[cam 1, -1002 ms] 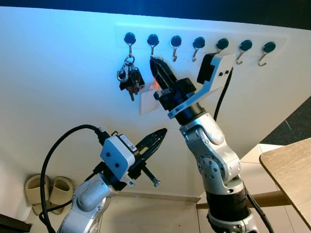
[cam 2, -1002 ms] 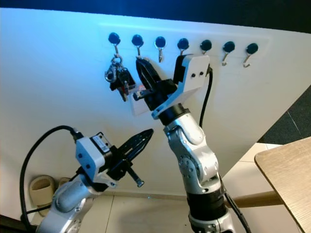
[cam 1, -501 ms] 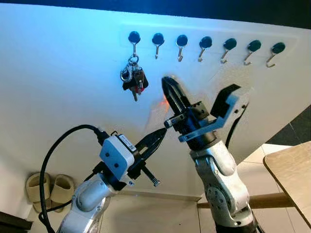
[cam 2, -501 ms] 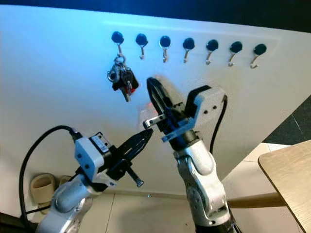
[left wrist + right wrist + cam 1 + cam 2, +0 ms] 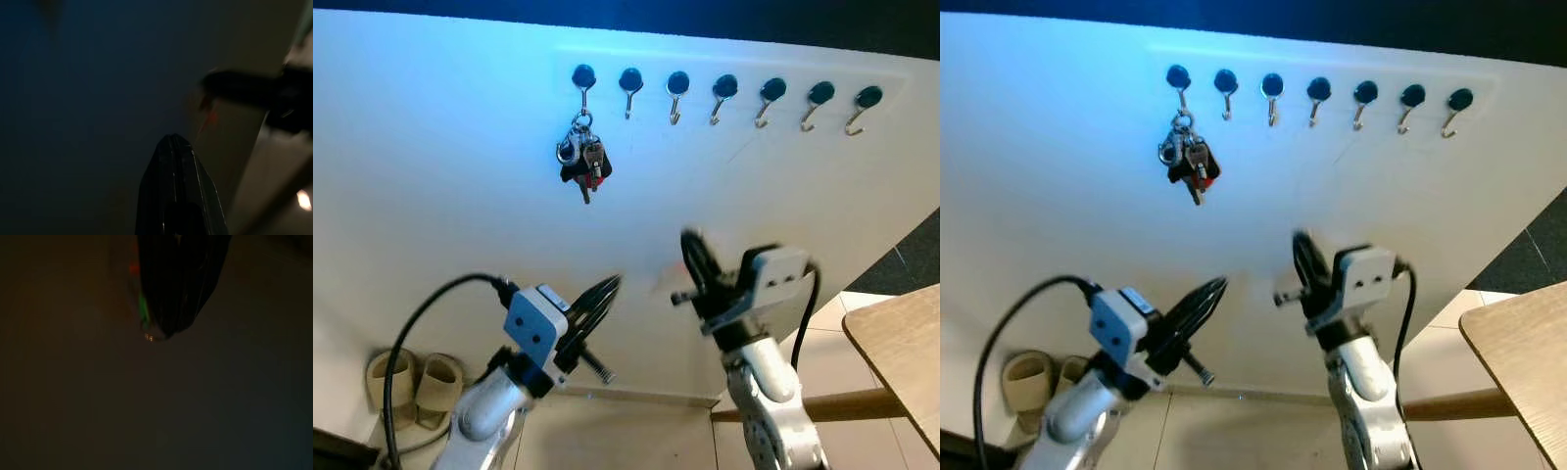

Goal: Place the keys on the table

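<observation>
Keys [image 5: 582, 162] hang on the wall's leftmost hook [image 5: 580, 80]; both narrow tools [image 5: 607, 288] [image 5: 693, 251] sit well below, only the left one empty.

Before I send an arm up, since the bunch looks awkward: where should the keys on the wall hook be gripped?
Grip the keys low, around the dark key heads, coming straight from the front, then lift so the ring clears the upturned hook. The bunch hangs freely below the leftmost hook, and the metal rings up top look too thin to pinch.
</observation>
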You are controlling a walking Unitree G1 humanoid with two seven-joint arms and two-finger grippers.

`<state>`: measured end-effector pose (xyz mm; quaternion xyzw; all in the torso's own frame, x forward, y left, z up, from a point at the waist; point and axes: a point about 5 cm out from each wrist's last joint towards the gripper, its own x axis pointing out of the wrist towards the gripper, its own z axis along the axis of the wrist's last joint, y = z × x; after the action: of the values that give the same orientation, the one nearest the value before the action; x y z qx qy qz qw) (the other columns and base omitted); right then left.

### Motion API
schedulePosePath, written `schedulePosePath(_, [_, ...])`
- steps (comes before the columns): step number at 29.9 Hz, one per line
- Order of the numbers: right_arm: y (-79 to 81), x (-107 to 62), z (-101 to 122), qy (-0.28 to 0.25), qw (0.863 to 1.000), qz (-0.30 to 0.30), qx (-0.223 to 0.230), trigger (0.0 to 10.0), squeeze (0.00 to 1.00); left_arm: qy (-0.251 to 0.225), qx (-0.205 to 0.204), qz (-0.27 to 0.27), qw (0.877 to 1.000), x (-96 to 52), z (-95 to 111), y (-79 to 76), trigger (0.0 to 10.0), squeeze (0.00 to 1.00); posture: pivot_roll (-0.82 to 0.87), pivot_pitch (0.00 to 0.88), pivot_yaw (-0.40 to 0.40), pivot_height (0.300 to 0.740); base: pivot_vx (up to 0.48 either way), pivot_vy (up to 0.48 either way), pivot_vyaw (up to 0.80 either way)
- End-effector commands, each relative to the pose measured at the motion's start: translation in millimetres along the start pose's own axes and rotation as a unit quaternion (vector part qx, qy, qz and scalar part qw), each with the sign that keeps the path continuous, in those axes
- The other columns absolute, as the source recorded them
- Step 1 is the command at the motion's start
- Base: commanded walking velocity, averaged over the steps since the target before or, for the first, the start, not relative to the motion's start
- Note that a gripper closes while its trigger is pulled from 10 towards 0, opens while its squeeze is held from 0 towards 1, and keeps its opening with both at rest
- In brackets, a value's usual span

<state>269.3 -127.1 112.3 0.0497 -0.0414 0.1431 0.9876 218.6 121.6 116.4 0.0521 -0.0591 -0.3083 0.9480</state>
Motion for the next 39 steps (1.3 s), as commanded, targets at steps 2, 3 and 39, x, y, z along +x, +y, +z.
schedulePosePath(2, [-10.0,-8.0,-35.3,0.082,0.996,-0.015,0.018,10.0,0.0,0.086,-0.006,0.019,0.996,-14.6,-36.0,4.7,10.0,0.0,0.07,0.109,-0.046,0.74,0.0,0.0,0.0])
schedulePosePath(3, [-16.3,-14.2,-61.8,0.145,0.989,-0.024,0.024,10.0,0.0,0.14,-0.031,0.049,0.988,-25.5,-61.8,8.9,10.0,0.0,0.07,0.103,-0.047,0.74,0.0,0.0,0.0])
schedulePosePath(39, [-44.1,-85.0,-164.6,0.39,0.916,-0.097,-0.006,10.0,0.0,0.326,-0.205,0.327,0.863,-73.7,-175.6,20.5,10.0,0.0,0.03,0.0,-0.04,0.74,0.0,0.0,0.0])
